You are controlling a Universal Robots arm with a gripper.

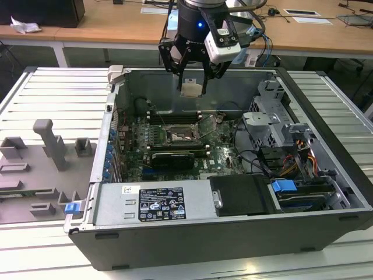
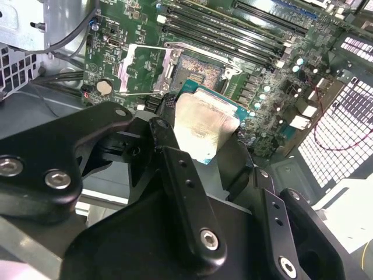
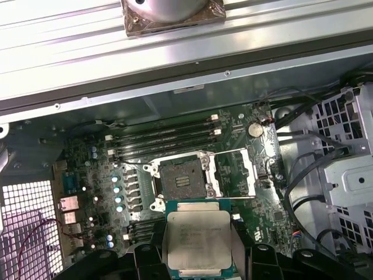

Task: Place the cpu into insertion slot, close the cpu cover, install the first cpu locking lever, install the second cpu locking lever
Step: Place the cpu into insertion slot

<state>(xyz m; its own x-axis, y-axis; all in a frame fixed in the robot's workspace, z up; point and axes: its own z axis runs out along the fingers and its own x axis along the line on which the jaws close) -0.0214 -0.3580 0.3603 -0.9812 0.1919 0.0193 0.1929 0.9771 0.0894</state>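
My gripper (image 1: 191,87) hangs above the open computer case, shut on the cpu (image 1: 191,88), a flat square chip with a pale silver top. In both wrist views the cpu (image 3: 198,239) (image 2: 207,125) sits level between the black fingers (image 3: 252,256). The insertion slot (image 3: 183,178) (image 2: 201,73) lies open and dark on the motherboard, below and a little ahead of the chip. The cpu cover (image 3: 236,172) (image 2: 145,70) is swung back beside the slot. In the exterior view the insertion slot (image 1: 176,138) is well below the gripper.
Long black memory slots (image 3: 163,140) run beside the socket. A black expansion card (image 1: 172,158) lies in front of it. A metal drive cage (image 1: 274,116) and cables (image 1: 256,157) fill the exterior view's right. A grey fixture tray (image 1: 46,151) lies outside the case.
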